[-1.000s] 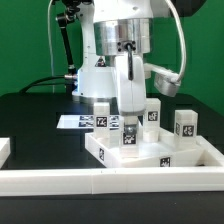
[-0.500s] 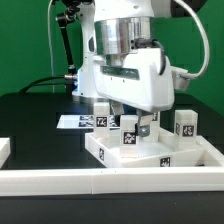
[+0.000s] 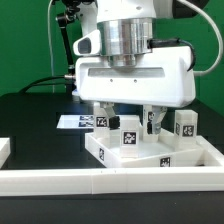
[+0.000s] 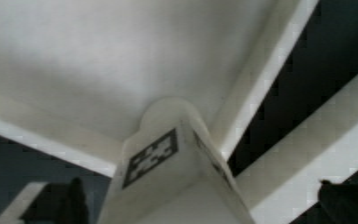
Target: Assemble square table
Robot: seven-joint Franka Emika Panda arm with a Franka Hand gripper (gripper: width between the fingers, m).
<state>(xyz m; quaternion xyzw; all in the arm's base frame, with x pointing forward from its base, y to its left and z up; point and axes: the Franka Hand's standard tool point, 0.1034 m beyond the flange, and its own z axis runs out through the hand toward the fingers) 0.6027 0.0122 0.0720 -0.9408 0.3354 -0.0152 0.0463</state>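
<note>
- Over the black table [image 3: 30, 125], the big white gripper [image 3: 127, 118] hangs low above the square table [image 3: 150, 155], its broad housing hiding much of the scene behind it.
- White barrier rails [image 3: 100, 180] run along the front of the exterior view and up its right side; they look like smooth, hard plastic with square edges.
- Against those rails sits the square table, a white slab with a raised rim and black-and-white tags on its edge faces.
- Behind it, toward the exterior view's left, the thin marker board [image 3: 75, 122] lies flat.
- One short white leg [image 3: 129, 135], blocky and tagged, stands upright on the slab between the fingers [image 3: 105, 113], which are spread wide and apart from it on both sides; nothing is gripped.
- Another tagged leg [image 3: 185, 124] stands at the exterior view's right, on the slab.
- From the wrist view, the leg [image 4: 167, 160] rises toward the camera with the slab's pale surface [image 4: 105, 60] beyond.
- My judgement: a leg has been seated, and the open hand is turning round it to grip it afresh.
- Next would come closing the fingers on this same leg again.
</note>
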